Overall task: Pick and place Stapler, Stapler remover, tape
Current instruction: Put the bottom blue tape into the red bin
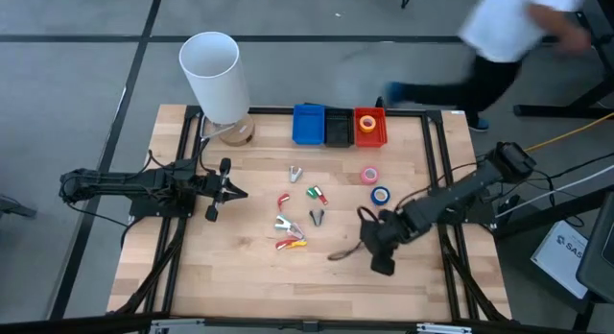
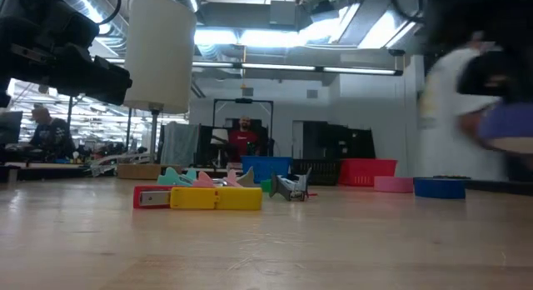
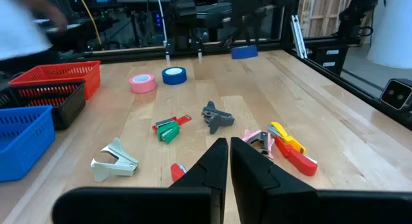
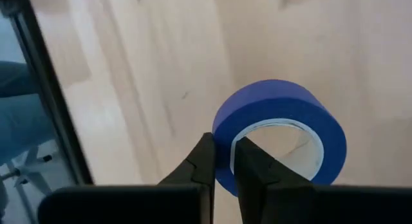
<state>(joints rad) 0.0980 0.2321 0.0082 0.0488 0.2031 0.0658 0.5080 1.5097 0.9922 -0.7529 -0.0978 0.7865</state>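
**Right gripper pinches a blue tape roll**

The right gripper [image 4: 222,161] has its fingers nearly together, nipping the wall of a blue tape [image 4: 278,130] roll, one finger outside the ring and one inside the white core. In the wrist view the roll hangs above the wooden table [image 1: 240,276]. From overhead the right arm reaches in from the table's right edge, its gripper [image 1: 376,240] at the right of the table's middle, nearer the front edge.

A pink tape [image 1: 369,175] and a second blue tape [image 1: 381,195] lie side by side on the table just behind that gripper. A yellow tape [image 1: 367,124] sits in the red bin [image 1: 370,137], which stands in a row with a black bin [image 1: 338,129] and a blue bin [image 1: 309,124] along the far edge.

Staplers and staple removers are scattered at the table's middle, among them a red-and-yellow stapler [image 1: 291,244] and a green-and-red one [image 1: 317,194].

The left gripper [image 1: 233,189] waits over the left side of the table, fingers closed on nothing. A white cylinder [image 1: 213,77] stands at the far left corner. A person [image 1: 508,36] passes beyond the far right corner.
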